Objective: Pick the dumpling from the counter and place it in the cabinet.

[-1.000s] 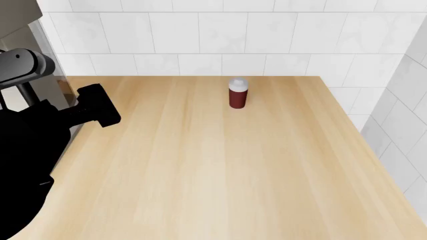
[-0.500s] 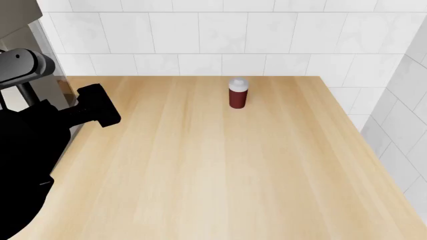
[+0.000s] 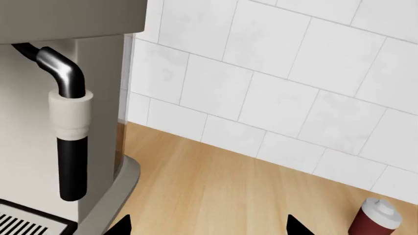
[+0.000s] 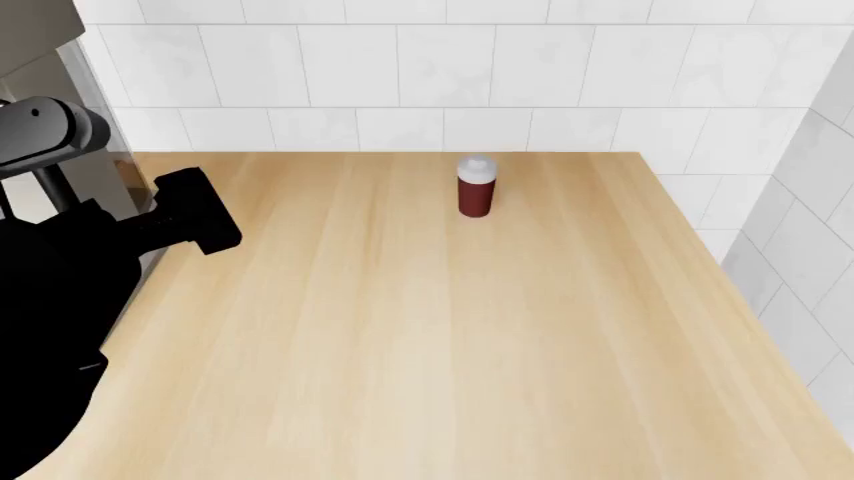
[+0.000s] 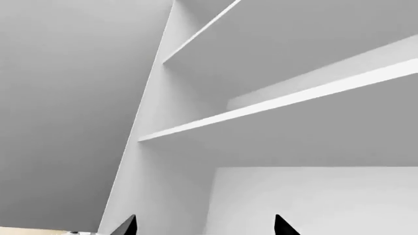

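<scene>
The dumpling shows in no view. The light-wood counter (image 4: 441, 320) fills the head view and also shows in the left wrist view (image 3: 222, 196). My left gripper (image 3: 209, 227) is open and empty, with only its two dark fingertips (image 3: 123, 226) showing above the counter beside a coffee machine. My left arm (image 4: 187, 212) sits at the counter's left edge. My right gripper (image 5: 203, 226) is open and empty, and is raised in front of the white cabinet's open shelves (image 5: 281, 105). The shelves that show hold nothing. The right arm is out of the head view.
A dark-red bottle with a white cap (image 4: 477, 187) stands upright near the back wall; it also shows in the left wrist view (image 3: 374, 219). A coffee machine with a steam wand (image 3: 68, 122) stands at the counter's left. White tiled walls (image 4: 441, 70) close the back and right.
</scene>
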Available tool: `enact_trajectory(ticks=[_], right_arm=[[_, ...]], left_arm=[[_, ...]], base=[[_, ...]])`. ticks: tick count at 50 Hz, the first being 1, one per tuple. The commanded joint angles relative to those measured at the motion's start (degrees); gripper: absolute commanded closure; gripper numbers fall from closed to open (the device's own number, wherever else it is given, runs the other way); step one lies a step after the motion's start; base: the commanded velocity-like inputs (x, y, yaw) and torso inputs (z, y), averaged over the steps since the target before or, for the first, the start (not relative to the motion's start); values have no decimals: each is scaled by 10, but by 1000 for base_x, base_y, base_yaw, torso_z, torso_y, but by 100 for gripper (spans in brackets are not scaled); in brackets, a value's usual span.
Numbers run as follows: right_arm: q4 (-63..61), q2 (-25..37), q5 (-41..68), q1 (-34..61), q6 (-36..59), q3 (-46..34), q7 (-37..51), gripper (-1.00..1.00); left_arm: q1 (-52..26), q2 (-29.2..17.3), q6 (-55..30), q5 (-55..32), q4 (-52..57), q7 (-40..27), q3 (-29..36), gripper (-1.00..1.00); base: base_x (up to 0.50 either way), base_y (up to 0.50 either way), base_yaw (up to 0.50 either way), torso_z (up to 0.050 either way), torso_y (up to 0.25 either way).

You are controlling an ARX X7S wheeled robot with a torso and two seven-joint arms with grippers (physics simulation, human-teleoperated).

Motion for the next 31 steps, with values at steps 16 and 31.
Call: enact_trajectory(ticks=[16,31], right_arm=[[-54,-9,161,-34,61,61,33,-100],[-50,-8,249,-50,118,61,64,-100]], left_arm=[[2,-3,5,0,1,2,4,-100],[4,-5,8,-1,3,1,5,-100]], base=[[0,0,0,0,0],[0,0,0,0,0]])
